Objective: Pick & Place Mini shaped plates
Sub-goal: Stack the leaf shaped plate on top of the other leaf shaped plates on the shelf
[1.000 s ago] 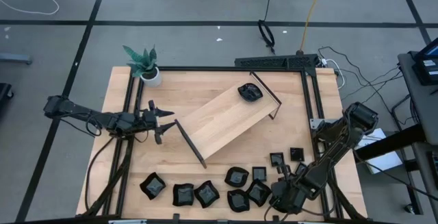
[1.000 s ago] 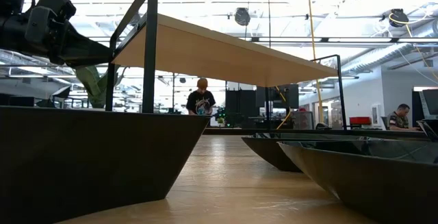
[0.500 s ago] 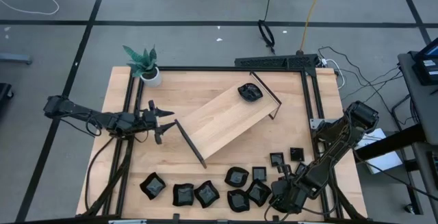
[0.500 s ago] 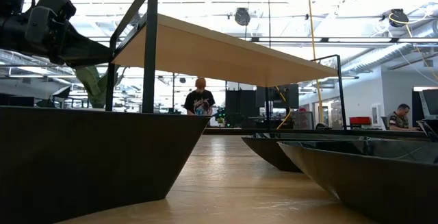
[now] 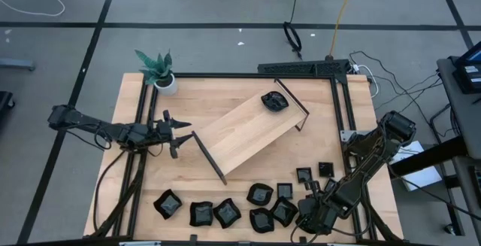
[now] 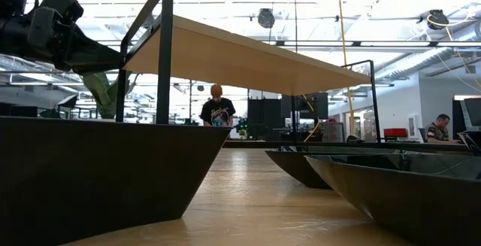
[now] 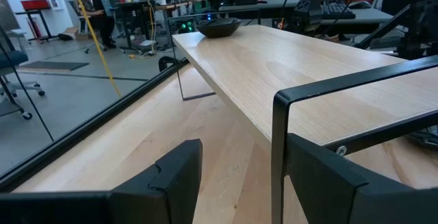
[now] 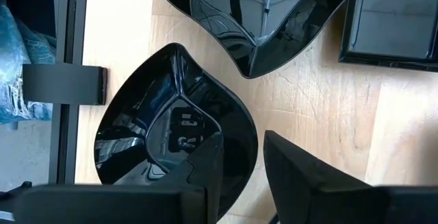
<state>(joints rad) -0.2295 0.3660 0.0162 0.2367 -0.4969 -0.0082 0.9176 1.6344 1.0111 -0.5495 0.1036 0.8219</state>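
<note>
I see a pale wooden tray [image 5: 248, 135] with black end rails lying diagonally across the middle of the wooden table [image 5: 218, 94]. A small potted plant [image 5: 157, 69] stands at the table's far left corner. Beyond the table, a person in a dark shirt [image 6: 216, 110] stands in the room, and another person [image 6: 439, 128] sits at the far right.

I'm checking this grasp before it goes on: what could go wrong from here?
The right gripper straddles the rim of a glossy black plate whose neighbour sits close by; lifting might nudge it. The slick, curved rim could slip out. The left gripper is open beside the wooden tray's end rail and could bump it.
</note>
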